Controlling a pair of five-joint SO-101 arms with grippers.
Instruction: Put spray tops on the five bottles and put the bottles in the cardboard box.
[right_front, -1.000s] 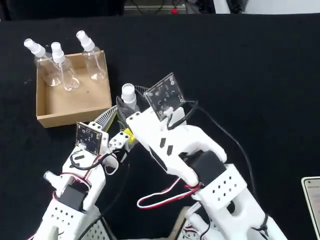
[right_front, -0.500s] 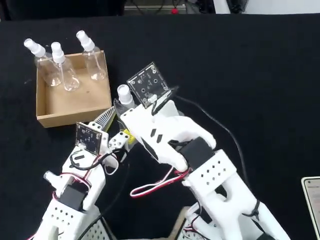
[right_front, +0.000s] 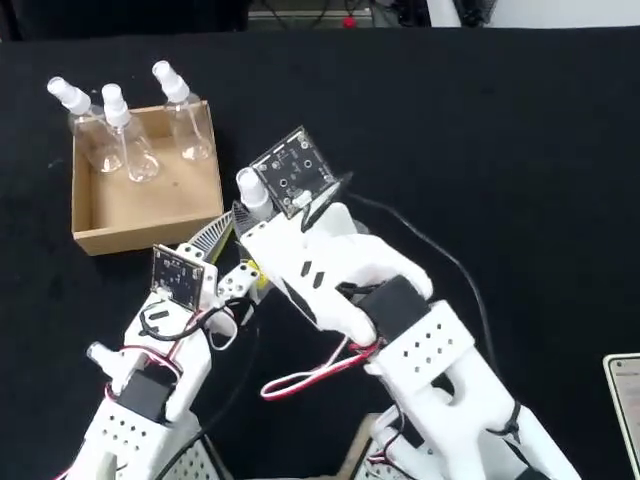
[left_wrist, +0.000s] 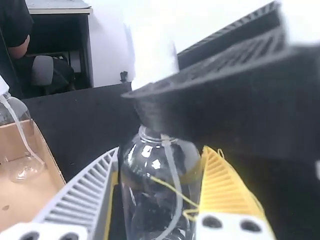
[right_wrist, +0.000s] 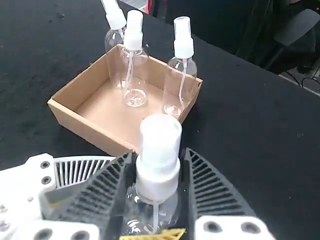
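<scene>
A clear bottle (left_wrist: 155, 185) stands upright just right of the cardboard box (right_front: 150, 232), with my left gripper (left_wrist: 157, 200) shut on its body between a grey and a yellow finger. My right gripper (right_wrist: 157, 175) is opening around the white spray top (right_wrist: 159, 150) at the bottle's neck, its black fingers (left_wrist: 225, 100) crossing above the left ones. From above, the spray top (right_front: 250, 188) pokes out beside the right wrist, and the left gripper (right_front: 235, 242) sits below it. Three capped bottles (right_front: 125, 135) stand along the box's far side.
The box (right_wrist: 85, 122) is open-topped with bare floor in its near half. A red and white cable (right_front: 320, 375) loops beside the right arm. A pale flat object (right_front: 625, 390) lies at the table's right edge. The black tabletop to the right is open.
The right wrist turned a little, with the spray top staying about where it was. Over the last half second it barely shifted. The left arm stayed put.
</scene>
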